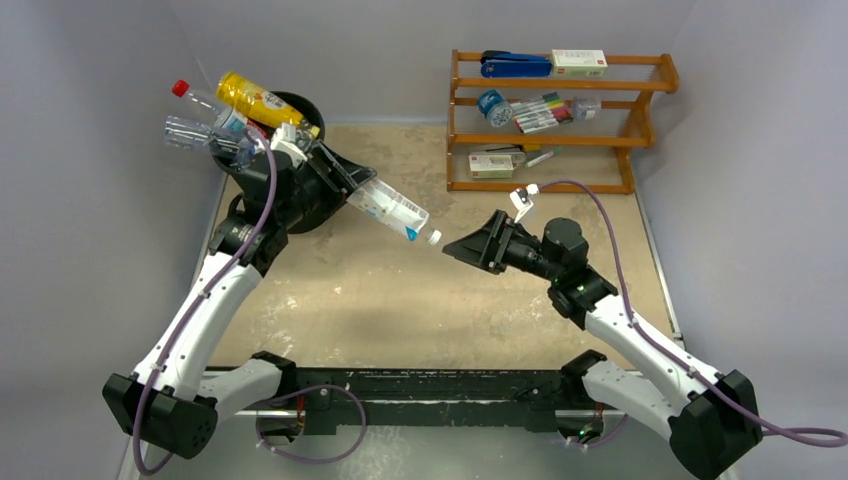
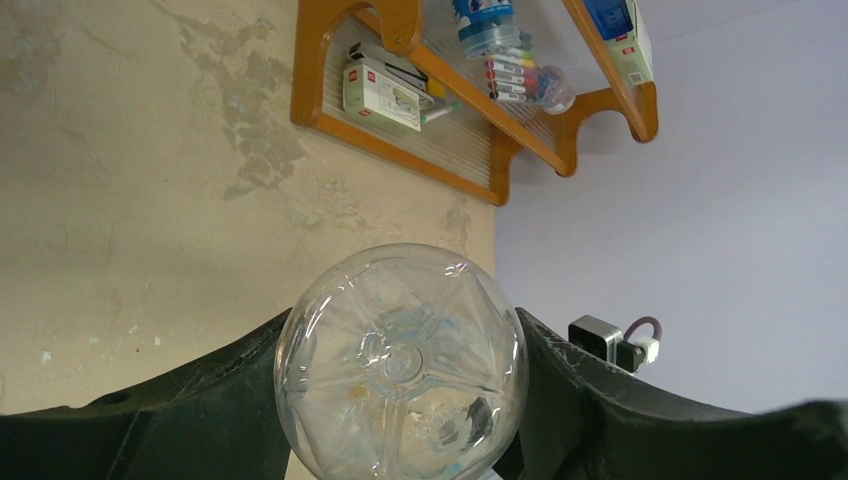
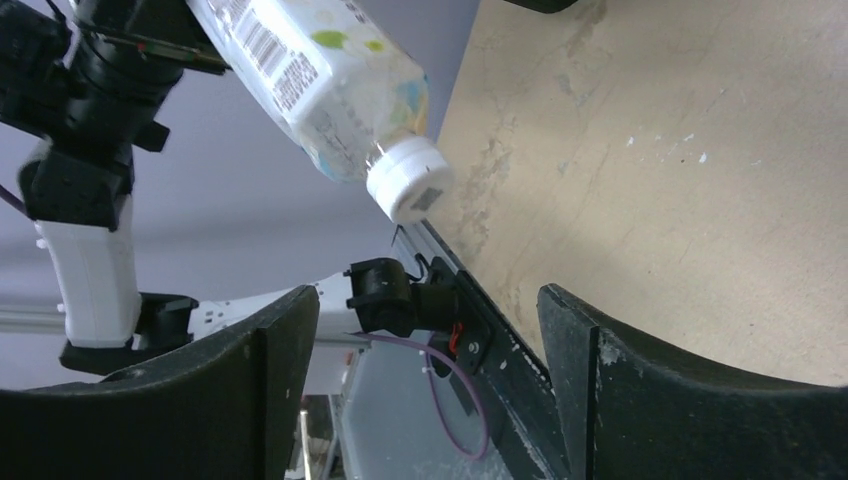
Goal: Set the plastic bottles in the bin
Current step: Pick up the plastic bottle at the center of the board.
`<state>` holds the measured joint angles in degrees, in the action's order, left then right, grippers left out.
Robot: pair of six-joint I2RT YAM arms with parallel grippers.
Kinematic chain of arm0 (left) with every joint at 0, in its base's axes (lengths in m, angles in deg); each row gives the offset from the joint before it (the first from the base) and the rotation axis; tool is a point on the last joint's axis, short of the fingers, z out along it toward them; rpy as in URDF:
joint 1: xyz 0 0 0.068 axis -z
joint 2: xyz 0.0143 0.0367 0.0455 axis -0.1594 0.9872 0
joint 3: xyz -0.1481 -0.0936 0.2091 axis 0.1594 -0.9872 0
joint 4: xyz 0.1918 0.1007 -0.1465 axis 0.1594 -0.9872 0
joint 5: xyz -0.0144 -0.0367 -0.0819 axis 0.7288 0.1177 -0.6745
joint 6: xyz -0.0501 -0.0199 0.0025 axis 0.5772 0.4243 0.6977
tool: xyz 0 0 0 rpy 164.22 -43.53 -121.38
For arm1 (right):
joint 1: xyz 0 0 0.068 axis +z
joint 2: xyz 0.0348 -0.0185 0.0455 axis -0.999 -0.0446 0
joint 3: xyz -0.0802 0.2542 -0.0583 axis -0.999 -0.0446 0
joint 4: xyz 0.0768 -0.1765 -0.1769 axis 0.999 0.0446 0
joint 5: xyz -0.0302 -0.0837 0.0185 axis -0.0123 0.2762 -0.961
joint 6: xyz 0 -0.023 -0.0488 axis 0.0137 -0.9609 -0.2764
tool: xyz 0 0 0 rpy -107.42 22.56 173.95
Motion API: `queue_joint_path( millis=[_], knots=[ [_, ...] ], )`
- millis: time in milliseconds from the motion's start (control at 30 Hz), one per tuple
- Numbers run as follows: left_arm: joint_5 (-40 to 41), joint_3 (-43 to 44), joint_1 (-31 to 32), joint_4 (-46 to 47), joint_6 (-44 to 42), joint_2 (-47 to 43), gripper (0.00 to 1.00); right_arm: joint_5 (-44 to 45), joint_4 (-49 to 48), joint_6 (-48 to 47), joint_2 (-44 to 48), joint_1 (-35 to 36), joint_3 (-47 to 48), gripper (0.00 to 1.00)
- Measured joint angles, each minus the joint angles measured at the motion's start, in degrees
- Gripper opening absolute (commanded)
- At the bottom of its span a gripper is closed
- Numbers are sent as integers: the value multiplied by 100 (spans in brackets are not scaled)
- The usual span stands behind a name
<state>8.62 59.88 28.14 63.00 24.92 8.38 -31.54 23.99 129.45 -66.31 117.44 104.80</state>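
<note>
My left gripper is shut on the base end of a clear bottle with a white cap and a blue and white label. It holds the bottle in the air, cap pointing right, beside the black bin. In the left wrist view the bottle's round base fills the gap between my fingers. My right gripper is open and empty, just right of the cap. In the right wrist view the cap hangs above my open gripper. A yellow bottle, a red-capped one and a clear one stick out of the bin.
The orange wooden rack with markers, boxes and a stapler stands at the back right, and shows in the left wrist view. The tan table top lies between the arms. Grey walls close in the sides.
</note>
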Motion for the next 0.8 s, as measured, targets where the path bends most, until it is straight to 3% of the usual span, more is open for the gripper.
queue_joint_path(
  millis=[33, 67, 433, 800],
  knots=[
    [24, 166, 0, -125, -79, 76, 54, 9, 24, -9, 31, 0, -17, 98],
    [42, 304, 0, -219, -153, 142, 54, 15, 59, -28, 59, 0, -28, 100],
    [455, 2430, 0, -1572, -1189, 1073, 55, 22, 271, -140, 374, 0, -179, 100],
    [1528, 4205, -22, -2793, -2122, 1823, 56, 22, 299, -149, 592, 0, -358, 100]
  ],
)
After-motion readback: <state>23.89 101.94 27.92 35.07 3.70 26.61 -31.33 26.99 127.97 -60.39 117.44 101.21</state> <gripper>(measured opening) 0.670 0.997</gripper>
